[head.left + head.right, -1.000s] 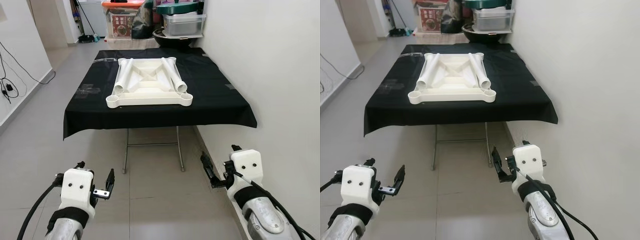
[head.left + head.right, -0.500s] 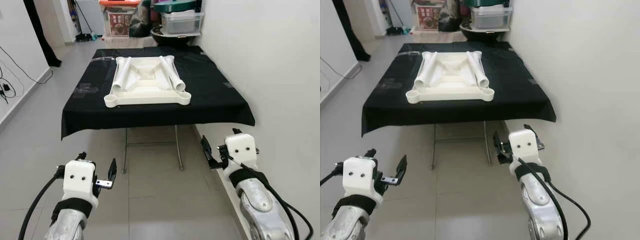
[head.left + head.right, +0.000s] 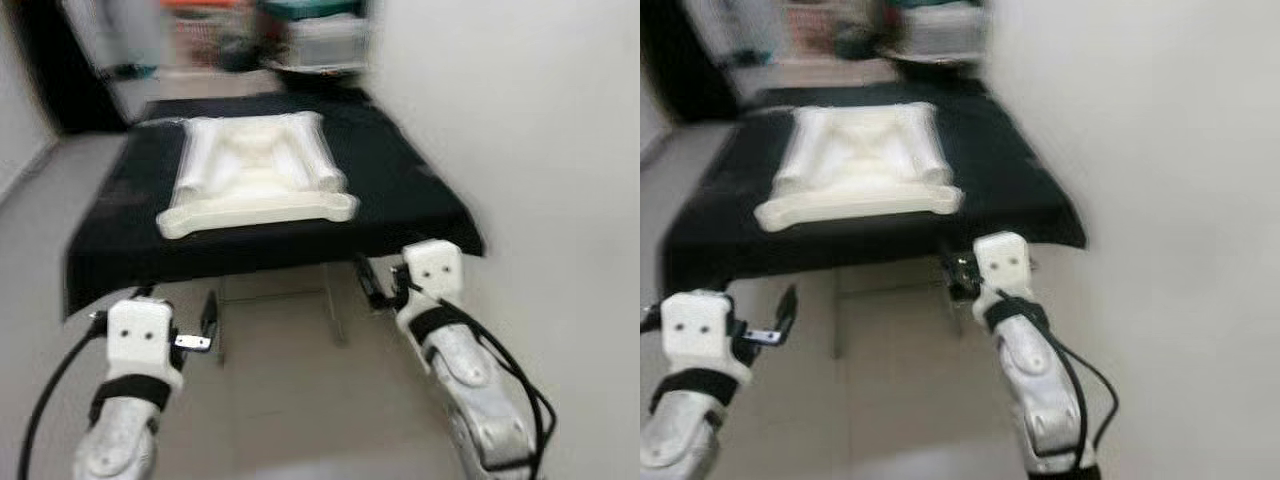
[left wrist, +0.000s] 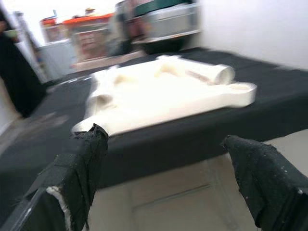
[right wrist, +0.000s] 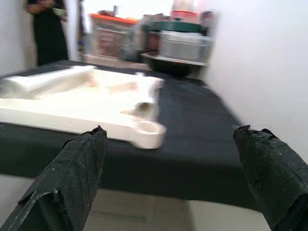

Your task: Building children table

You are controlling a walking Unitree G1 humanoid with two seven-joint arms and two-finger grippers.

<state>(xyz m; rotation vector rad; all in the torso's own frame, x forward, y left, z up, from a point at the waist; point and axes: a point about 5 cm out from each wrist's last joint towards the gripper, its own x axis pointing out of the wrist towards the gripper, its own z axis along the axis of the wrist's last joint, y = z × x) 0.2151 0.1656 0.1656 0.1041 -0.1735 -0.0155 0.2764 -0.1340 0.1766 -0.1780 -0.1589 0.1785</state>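
The white children's table top (image 3: pixel 255 190) lies upside down on a black-clothed folding table (image 3: pixel 420 200). Two white tube legs rest on it, one along the left side (image 3: pixel 197 160) and one along the right (image 3: pixel 322 160). My left gripper (image 4: pixel 163 137) is open and held low, in front of the table's front edge. My right gripper (image 5: pixel 169 131) is also open, just short of the cloth's front right part. Nothing is between either pair of fingers. The head views are blurred.
A white wall (image 3: pixel 540 120) runs close along the right. Storage boxes (image 5: pixel 185 45) and an orange-lidded bin (image 5: pixel 110 33) stand behind the table. A person in black (image 5: pixel 48 29) stands at the back left. Tiled floor (image 3: pixel 280 400) lies under me.
The whole picture has shifted and blurred as I move closer, so the table looks nearer. Both arms have come up towards the table's front edge. The person in black has appeared at the back left.
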